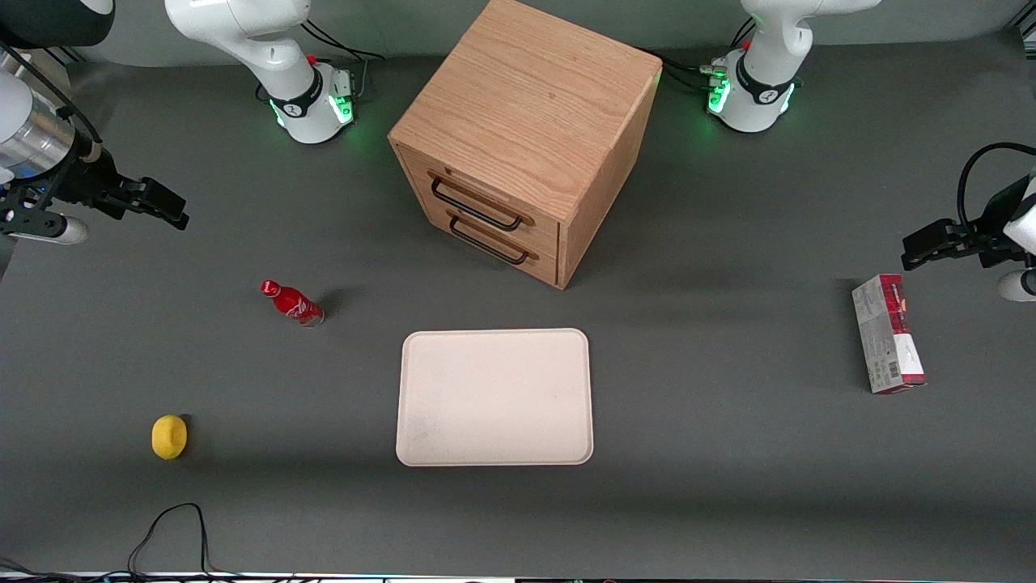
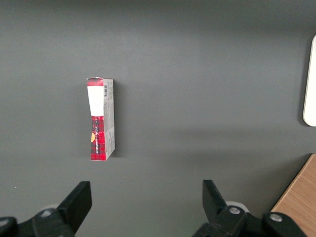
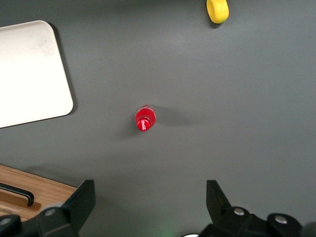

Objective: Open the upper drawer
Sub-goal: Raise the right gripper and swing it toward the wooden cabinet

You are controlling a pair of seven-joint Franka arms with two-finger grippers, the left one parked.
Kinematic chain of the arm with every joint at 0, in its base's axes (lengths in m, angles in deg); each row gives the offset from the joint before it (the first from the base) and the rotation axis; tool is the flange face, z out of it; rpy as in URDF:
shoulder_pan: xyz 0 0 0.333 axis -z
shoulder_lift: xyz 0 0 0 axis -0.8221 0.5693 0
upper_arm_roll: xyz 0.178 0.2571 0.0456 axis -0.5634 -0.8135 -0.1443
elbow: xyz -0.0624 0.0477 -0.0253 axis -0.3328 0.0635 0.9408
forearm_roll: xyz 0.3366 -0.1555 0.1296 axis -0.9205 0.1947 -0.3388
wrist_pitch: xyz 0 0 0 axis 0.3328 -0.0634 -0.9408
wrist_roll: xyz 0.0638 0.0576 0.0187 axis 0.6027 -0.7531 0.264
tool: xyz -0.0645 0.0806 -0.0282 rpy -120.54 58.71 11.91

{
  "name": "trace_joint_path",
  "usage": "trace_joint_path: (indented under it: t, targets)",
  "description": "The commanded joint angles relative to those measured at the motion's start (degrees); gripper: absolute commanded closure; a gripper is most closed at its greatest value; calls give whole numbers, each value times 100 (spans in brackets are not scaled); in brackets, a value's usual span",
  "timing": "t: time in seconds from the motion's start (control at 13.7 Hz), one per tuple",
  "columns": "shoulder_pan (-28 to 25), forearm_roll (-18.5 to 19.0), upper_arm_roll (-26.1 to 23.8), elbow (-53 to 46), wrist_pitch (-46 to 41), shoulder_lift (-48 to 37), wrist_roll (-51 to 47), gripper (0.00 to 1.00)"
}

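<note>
The wooden cabinet [image 1: 526, 105] stands at the middle of the table, farther from the front camera than the tray. Its upper drawer [image 1: 486, 194] is shut, with a thin black wire handle [image 1: 476, 207] just above the lower drawer's identical handle [image 1: 488, 243]. My right gripper [image 1: 166, 204] hangs above the table toward the working arm's end, well apart from the cabinet. It is open and empty in the right wrist view [image 3: 148, 190]. That view also shows a corner of the cabinet [image 3: 44, 195] with a piece of black handle [image 3: 19, 193].
A red bottle [image 1: 293, 304] stands between my gripper and the cabinet, and shows in the right wrist view [image 3: 145, 120]. A yellow round object [image 1: 169, 436] lies nearer the camera. A white tray [image 1: 494, 397] lies in front of the cabinet. A red box [image 1: 886, 334] lies toward the parked arm's end.
</note>
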Motion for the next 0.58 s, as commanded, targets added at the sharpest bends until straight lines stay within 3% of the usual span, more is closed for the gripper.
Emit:
trace_joint_path:
  t: [0.0, 0.29, 0.51]
  targets:
    - [-49, -70, 4, 67, 66, -50, 37, 0]
    - [-49, -87, -5, -257, 84, 335, 63, 0]
    - [-84, -44, -286, -898, 101, 976, 370, 0]
